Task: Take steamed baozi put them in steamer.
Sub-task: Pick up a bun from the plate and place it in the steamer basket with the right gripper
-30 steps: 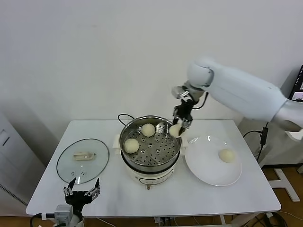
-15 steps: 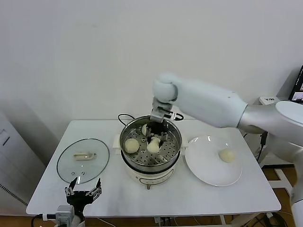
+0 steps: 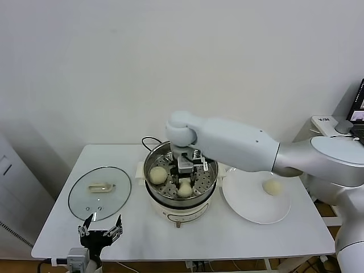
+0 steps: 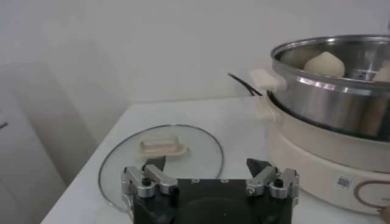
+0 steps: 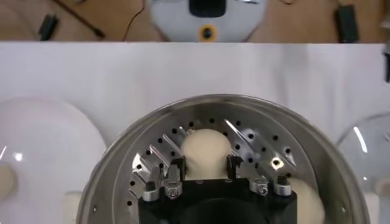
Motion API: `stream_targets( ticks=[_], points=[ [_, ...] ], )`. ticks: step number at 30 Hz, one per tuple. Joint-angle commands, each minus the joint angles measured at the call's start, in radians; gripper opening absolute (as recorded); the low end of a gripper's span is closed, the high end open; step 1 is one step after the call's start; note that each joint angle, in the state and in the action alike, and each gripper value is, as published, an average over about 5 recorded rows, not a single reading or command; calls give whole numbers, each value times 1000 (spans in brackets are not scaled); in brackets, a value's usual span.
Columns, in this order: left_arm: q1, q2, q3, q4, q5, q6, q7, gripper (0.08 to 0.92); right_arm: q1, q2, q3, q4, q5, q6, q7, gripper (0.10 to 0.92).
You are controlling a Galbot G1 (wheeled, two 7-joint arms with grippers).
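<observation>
The steamer (image 3: 149,165) is a shiny perforated basket on a white pot base at mid-table. My right gripper (image 3: 185,183) reaches down inside it, shut on a cream baozi (image 3: 184,190) at the basket's front, low over the perforated floor. In the right wrist view the fingers (image 5: 178,167) press both sides of that baozi (image 5: 206,149). Another baozi (image 3: 157,174) lies at the basket's left. One more baozi (image 3: 273,186) sits on the white plate (image 3: 250,207). My left gripper (image 3: 100,232) is parked open at the table's front left edge, holding nothing.
A round glass lid (image 3: 99,192) with a pale handle lies flat left of the steamer, just beyond the left gripper (image 4: 207,167). A black cable runs behind the pot. The white plate touches the pot's right side. A wall stands close behind the table.
My right arm swung left from above the steamer's right rim and came down into the basket, carrying the baozi to the front of the floor. The left arm stayed still.
</observation>
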Motion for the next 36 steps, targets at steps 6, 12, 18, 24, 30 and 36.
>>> stream_targets(
  ticks=[6, 12, 18, 24, 30, 36],
  points=[
    [2, -42, -1, 12, 1, -3, -2, 823, -40, 1, 16, 41, -94, -61, -37, 440],
    [1, -43, 3, 15, 1, -4, 1, 823, -39, -5, 8, 56, -54, -148, -41, 492],
    [0, -42, 1, 22, 2, -5, 1, 823, -41, -10, 2, 60, -29, -188, -38, 537],
    [2, -42, 3, 23, 3, -5, 1, 823, -13, -42, 40, 69, -24, -205, -36, 670],
    [6, -37, 6, 20, 4, -2, 3, 823, 87, -166, 122, 102, 35, -272, -52, 811],
    [3, -32, 5, 13, 1, 4, 11, 823, 224, -335, 150, 25, 241, -507, -29, 822]
  ],
)
